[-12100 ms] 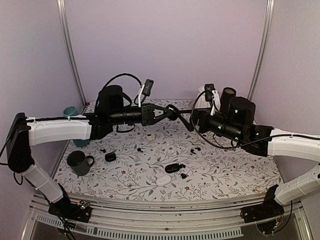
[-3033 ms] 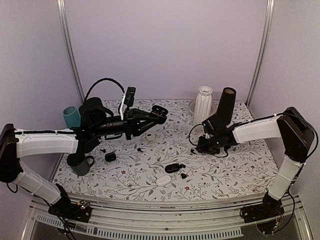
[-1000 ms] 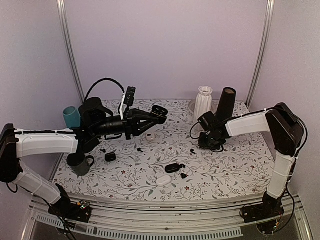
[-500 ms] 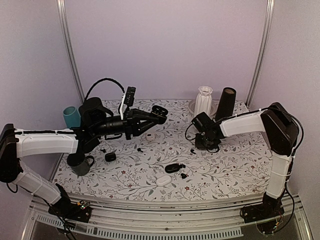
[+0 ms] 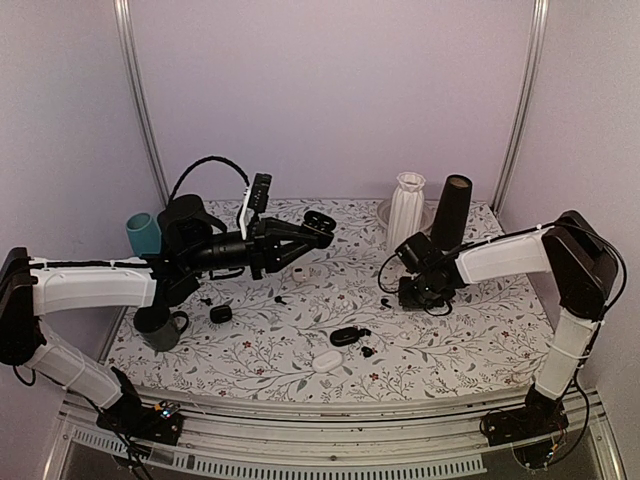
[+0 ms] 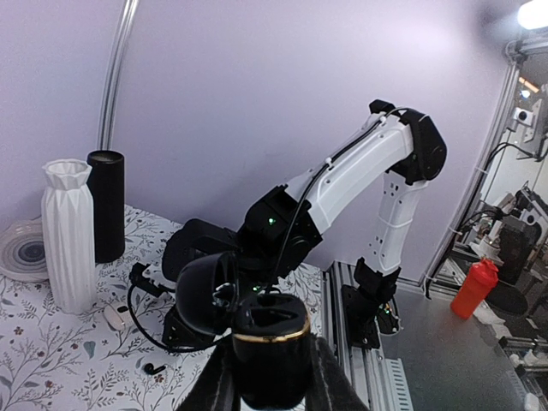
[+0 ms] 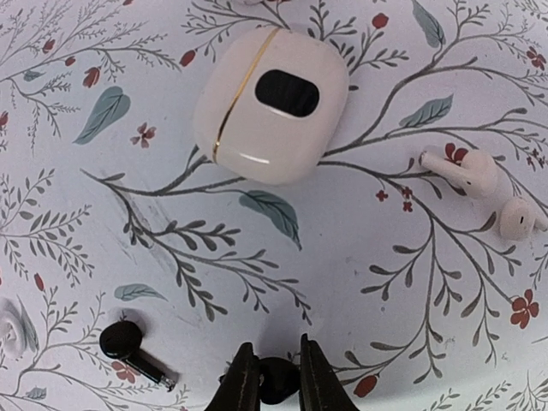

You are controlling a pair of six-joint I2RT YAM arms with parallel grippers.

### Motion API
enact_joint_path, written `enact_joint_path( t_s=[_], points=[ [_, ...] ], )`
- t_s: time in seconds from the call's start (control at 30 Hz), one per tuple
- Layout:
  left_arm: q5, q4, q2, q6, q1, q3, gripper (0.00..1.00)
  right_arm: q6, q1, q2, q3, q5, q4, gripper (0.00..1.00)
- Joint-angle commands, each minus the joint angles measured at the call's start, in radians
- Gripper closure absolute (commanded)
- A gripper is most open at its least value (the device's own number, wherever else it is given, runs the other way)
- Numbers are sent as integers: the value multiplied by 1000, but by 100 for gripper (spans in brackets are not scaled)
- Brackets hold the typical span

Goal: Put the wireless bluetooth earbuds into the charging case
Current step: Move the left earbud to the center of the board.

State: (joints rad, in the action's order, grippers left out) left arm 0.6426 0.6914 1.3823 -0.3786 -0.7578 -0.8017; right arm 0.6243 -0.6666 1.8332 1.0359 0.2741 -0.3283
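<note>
My left gripper (image 6: pixel 272 381) is shut on an open black charging case (image 6: pixel 271 338) with a gold rim, its lid (image 6: pixel 205 291) tipped to the left. It holds the case above the table's middle. My right gripper (image 7: pixel 276 344) is low over the table, partly open around a small black earbud (image 7: pixel 276 380) that shows between its fingers. A second black earbud (image 7: pixel 128 347) with a short stem lies on the cloth to the left of it. From above, the right gripper (image 5: pixel 408 293) sits right of centre, with that second earbud (image 5: pixel 384 303) beside it.
A white case (image 7: pixel 272 104) and two white earbuds (image 7: pixel 471 171) lie ahead of the right gripper. A white vase (image 5: pixel 407 208) and a black cylinder (image 5: pixel 451 212) stand at the back. Another black case (image 5: pixel 345 336), a white case (image 5: pixel 327 361), a dark mug (image 5: pixel 158 326) and a teal cup (image 5: pixel 143 235) are also on the table.
The right gripper has narrowed its fingers around the black earbud and come down to the table. The left arm and its case have moved a little.
</note>
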Motion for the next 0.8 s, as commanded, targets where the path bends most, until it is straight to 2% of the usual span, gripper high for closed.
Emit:
enact_joint_path(
  t_s=[0.0, 0.07, 0.17, 0.33, 0.5, 0.77],
  points=[
    [5, 9, 1, -4, 11, -10, 100, -31, 17, -55, -53, -63, 7, 85],
    [4, 11, 0, -5, 11, -8, 100, -32, 29, -72, -69, -77, 7, 83],
    [2, 19, 5, -10, 11, -7, 100, -21, 38, -93, -72, -93, 1, 71],
    [6, 30, 15, -16, 12, -11, 100, 23, 37, -106, -45, -115, -13, 60],
    [8, 31, 16, -13, 11, -11, 100, 81, 36, -82, -18, -93, -37, 58],
    [11, 34, 16, -12, 12, -10, 100, 120, 11, 12, 68, 31, -130, 58]
  ],
)
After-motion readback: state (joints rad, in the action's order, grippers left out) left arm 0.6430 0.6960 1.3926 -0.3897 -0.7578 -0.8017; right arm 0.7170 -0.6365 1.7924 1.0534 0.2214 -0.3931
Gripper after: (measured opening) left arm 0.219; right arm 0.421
